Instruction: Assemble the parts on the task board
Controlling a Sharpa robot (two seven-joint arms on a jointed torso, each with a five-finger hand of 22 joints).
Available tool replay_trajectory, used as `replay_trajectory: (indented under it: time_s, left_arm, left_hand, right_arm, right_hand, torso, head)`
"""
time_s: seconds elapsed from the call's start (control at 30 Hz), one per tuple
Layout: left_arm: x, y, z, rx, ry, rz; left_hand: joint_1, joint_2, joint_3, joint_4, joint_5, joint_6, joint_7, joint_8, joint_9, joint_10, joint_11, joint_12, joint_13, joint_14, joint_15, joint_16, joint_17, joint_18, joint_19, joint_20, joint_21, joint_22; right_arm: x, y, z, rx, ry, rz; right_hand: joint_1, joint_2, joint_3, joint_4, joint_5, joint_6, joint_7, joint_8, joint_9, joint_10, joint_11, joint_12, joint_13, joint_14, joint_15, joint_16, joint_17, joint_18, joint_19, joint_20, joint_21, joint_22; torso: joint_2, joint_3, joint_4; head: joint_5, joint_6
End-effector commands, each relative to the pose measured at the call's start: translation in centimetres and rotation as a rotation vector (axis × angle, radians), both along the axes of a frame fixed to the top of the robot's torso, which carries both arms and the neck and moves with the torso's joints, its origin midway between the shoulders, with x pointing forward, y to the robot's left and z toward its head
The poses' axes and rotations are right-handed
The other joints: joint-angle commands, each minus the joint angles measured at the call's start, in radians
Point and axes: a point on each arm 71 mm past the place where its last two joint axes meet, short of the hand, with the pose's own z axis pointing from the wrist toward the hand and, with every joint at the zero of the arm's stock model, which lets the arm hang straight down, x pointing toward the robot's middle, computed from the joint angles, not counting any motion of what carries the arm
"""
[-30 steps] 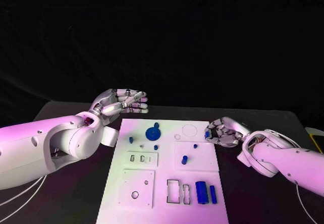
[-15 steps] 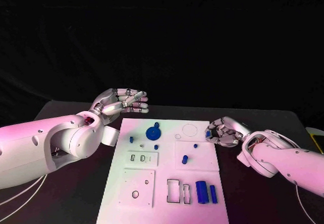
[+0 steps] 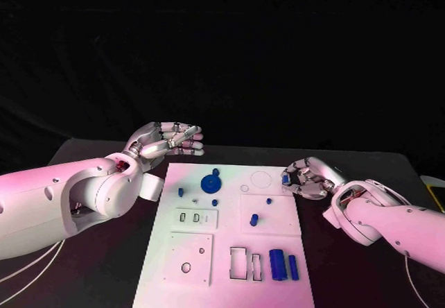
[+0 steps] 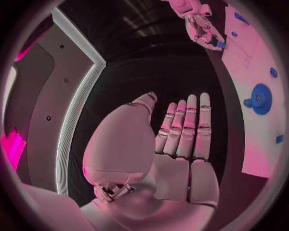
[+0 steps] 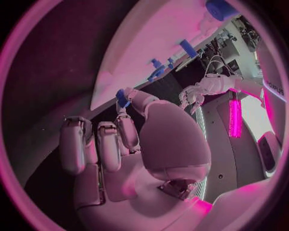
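- Dim overall, black backdrop swallowing everything beyond the bench (image 3: 95, 286).
- Pink-magenta wash over the task board (image 3: 225, 293) and both arms, strongest toward 9 o'clock in the head view.
- Bright magenta strip glaring at 3 o'clock in the right wrist view.
- Fisheye bending of straight edges in both wrist views, dark rim all round.
- Near palms soft, slightly out of focus.
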Motion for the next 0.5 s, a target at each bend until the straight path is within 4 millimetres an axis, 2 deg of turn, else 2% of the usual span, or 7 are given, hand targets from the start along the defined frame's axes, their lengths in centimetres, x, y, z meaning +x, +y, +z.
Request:
replay_trajectory:
  time_s: [0.03,0.13,0.27,0.3,0.37,0.5]
  left_arm:
    - [0.0,-0.1,0.1,-0.008,-0.002,-0.012]
    - [0.1,-0.1,0.0,-0.006,-0.002,-0.01]
    - [0.2,-0.2,0.0,-0.005,-0.002,-0.01]
    - [0.3,-0.2,0.0,-0.003,-0.003,-0.011]
    - [0.4,-0.2,-0.1,0.001,-0.004,-0.012]
    - [0.6,-0.2,-0.2,0.009,-0.002,-0.013]
  left_hand:
    - [0.01,0.0,0.004,-0.002,-0.001,0.005,0.017,0.002,0.001,0.008,0.002,-0.005,0.001,-0.007,-0.001,-0.008,0.002,0.013,0.0,0.003,-0.009,-0.002]
    - [0.012,0.0,0.004,-0.001,-0.001,0.006,0.017,0.002,0.001,0.01,0.002,-0.005,0.001,-0.01,0.001,-0.011,0.004,0.011,-0.011,0.005,-0.016,-0.005]
    - [0.015,0.0,0.005,0.0,-0.001,0.011,0.012,0.003,0.002,0.018,-0.001,-0.003,0.002,-0.012,0.001,-0.016,0.007,0.011,-0.026,0.009,-0.025,-0.008]
    - [0.017,0.0,0.006,0.001,-0.001,0.02,0.003,0.007,0.004,0.032,-0.007,0.001,0.003,-0.014,-0.002,-0.02,0.008,0.009,-0.046,0.014,-0.036,-0.01]
    - [0.02,0.002,0.01,0.001,0.0,0.033,-0.006,0.012,0.006,0.047,-0.014,0.002,0.003,-0.015,-0.004,-0.025,0.012,0.01,-0.069,0.021,-0.048,-0.01]
    - [0.019,0.002,0.015,0.002,-0.001,0.049,-0.011,0.017,0.008,0.072,-0.02,0.001,0.002,-0.003,-0.009,-0.026,0.02,0.016,-0.042,0.016,-0.028,0.002]
  right_arm:
    - [-0.3,1.1,0.7,-0.03,0.025,-0.044]
    - [-0.6,2.2,1.2,-0.043,0.033,-0.041]
    - [-1.5,5.0,2.1,-0.052,0.034,-0.013]
    - [-1.7,5.8,2.3,-0.054,0.031,-0.002]
    - [-2.2,7.4,2.6,-0.058,0.023,0.025]
    - [-2.9,10.3,3.0,-0.07,0.004,0.076]
  right_hand:
    - [0.0,0.023,0.015,0.0,0.008,-0.012,-0.001,0.023,0.027,-0.005,0.003,-0.012,-0.01,0.087,-0.007,0.002,0.182,-0.004,-0.003,-0.005,-0.005,0.11]
    - [-0.002,0.024,0.015,0.001,0.005,-0.013,0.0,0.025,0.028,-0.005,0.003,-0.012,-0.01,0.087,-0.007,0.002,0.183,-0.005,-0.002,-0.005,-0.003,0.111]
    - [-0.003,0.024,0.015,0.001,0.004,-0.013,0.0,0.025,0.028,-0.004,0.003,-0.011,-0.008,0.088,-0.006,0.002,0.185,-0.006,0.0,-0.005,-0.001,0.113]
    - [-0.004,0.024,0.015,0.001,0.003,-0.013,0.0,0.026,0.029,-0.003,0.003,-0.011,-0.008,0.088,-0.006,0.003,0.185,-0.005,0.0,-0.005,-0.002,0.113]
    - [-0.004,0.024,0.015,0.001,0.003,-0.014,0.0,0.026,0.029,-0.003,0.003,-0.011,-0.008,0.088,-0.006,0.003,0.187,-0.005,0.0,-0.005,-0.002,0.113]
    - [-0.006,0.021,0.015,0.0,0.005,-0.015,-0.001,0.027,0.03,-0.002,0.003,-0.009,-0.006,0.088,-0.006,0.003,0.186,-0.005,0.0,-0.005,-0.002,0.113]
  torso:
    - [-0.002,-0.0019,-0.0014]
    - [-0.002,-0.0022,-0.0004]
    - [-0.006,-0.0046,0.0038]
    - [-0.005,-0.0035,0.0034]
    - [-0.007,-0.0041,0.0062]
    - [-0.009,-0.0065,0.0112]
  head:
    - [0.003,-0.001]
    - [0.008,0.0]
    - [0.012,0.0]
    - [0.014,0.0]
    - [0.015,-0.001]
    - [0.017,-0.006]
